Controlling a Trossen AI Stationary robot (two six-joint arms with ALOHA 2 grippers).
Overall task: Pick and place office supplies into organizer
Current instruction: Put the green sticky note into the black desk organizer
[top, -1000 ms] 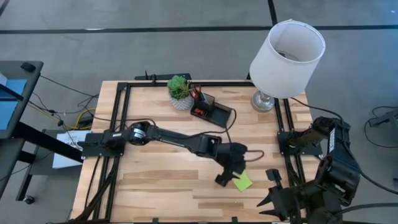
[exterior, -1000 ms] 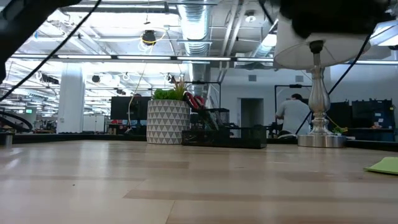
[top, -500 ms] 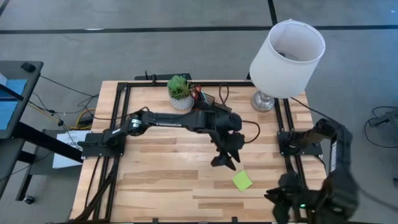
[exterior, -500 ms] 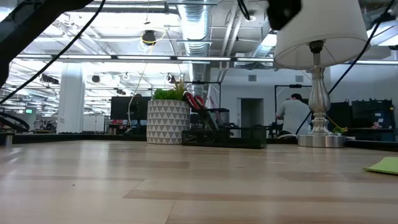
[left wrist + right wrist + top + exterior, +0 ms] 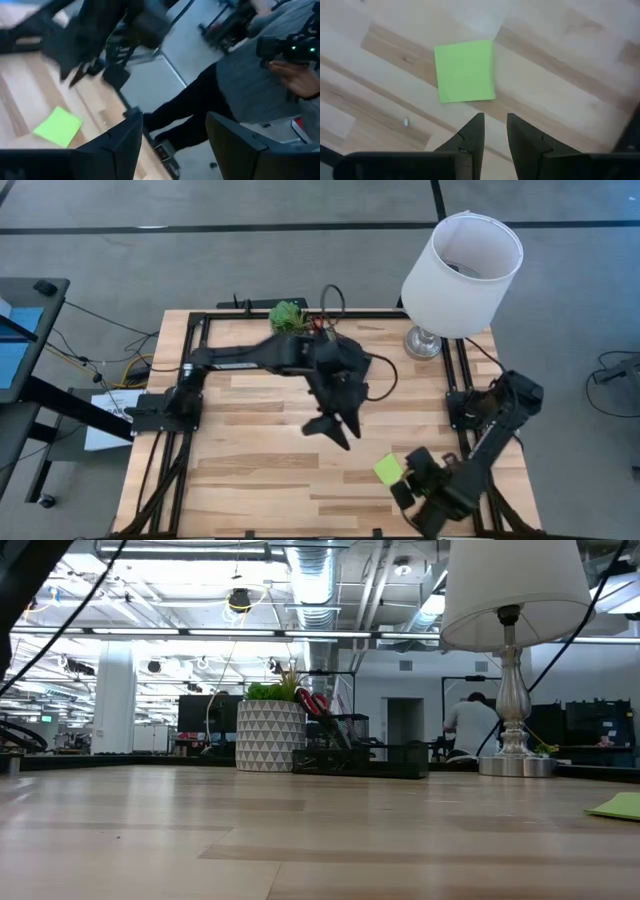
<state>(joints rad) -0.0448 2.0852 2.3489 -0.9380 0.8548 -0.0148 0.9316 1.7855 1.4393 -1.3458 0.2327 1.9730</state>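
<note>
left gripper (image 5: 330,426): pulled back mid-table, open, empty
right gripper (image 5: 493,131): moved in beside pad (image 5: 465,71), nearly closed, empty
next: probably grabs pad

The table (image 5: 260,470) is of pale wood, in smooth planks with a soft matt finish. The sticky-note pad (image 5: 465,71) looks like flat matt paper. The lamp (image 5: 462,260) has a white shade that looks like cloth and a shiny metal base. The organizer (image 5: 365,755) looks like black matt mesh.
</note>
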